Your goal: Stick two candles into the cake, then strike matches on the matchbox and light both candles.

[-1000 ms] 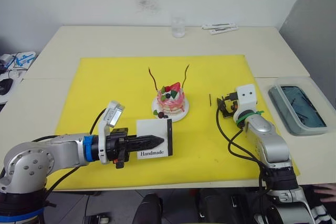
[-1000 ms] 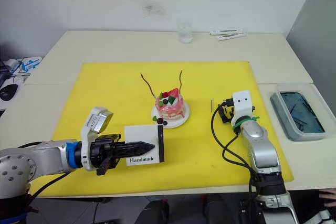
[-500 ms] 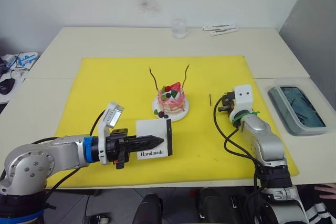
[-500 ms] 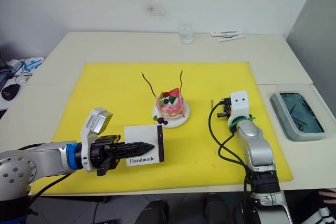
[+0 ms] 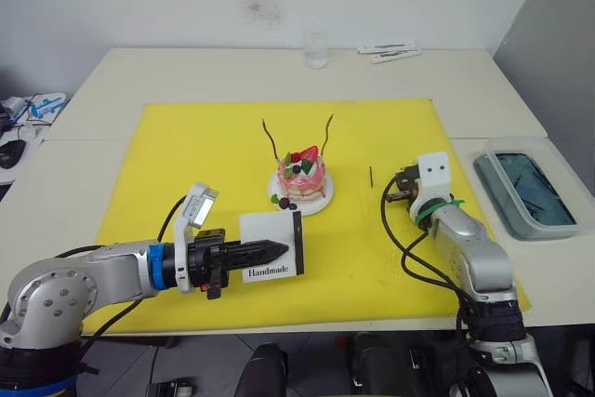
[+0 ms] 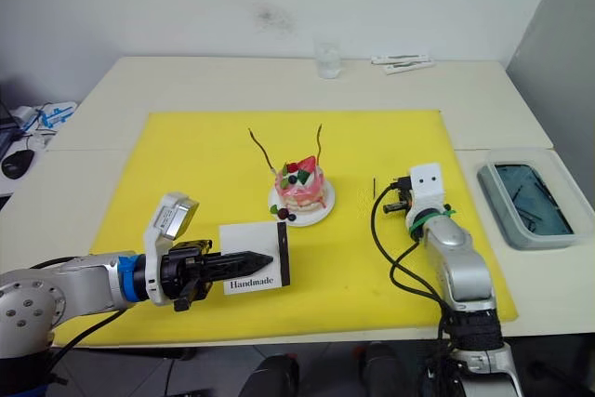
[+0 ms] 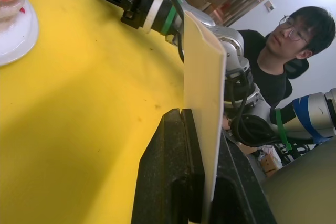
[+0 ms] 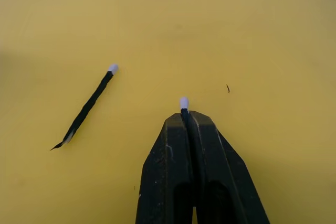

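Standing candles in cake (two)

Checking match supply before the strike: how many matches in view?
2. One match is pinched in the right claw, white tip poking out. The other match lies loose on the yellow mat beside that claw.

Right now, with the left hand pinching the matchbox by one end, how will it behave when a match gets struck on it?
The matchbox looks thin and light, held upright at one end by the left hand, so a hard stroke would probably twist it. It shows no bend, so it seems fairly stiff. The match in the right hand is thin and may snap.
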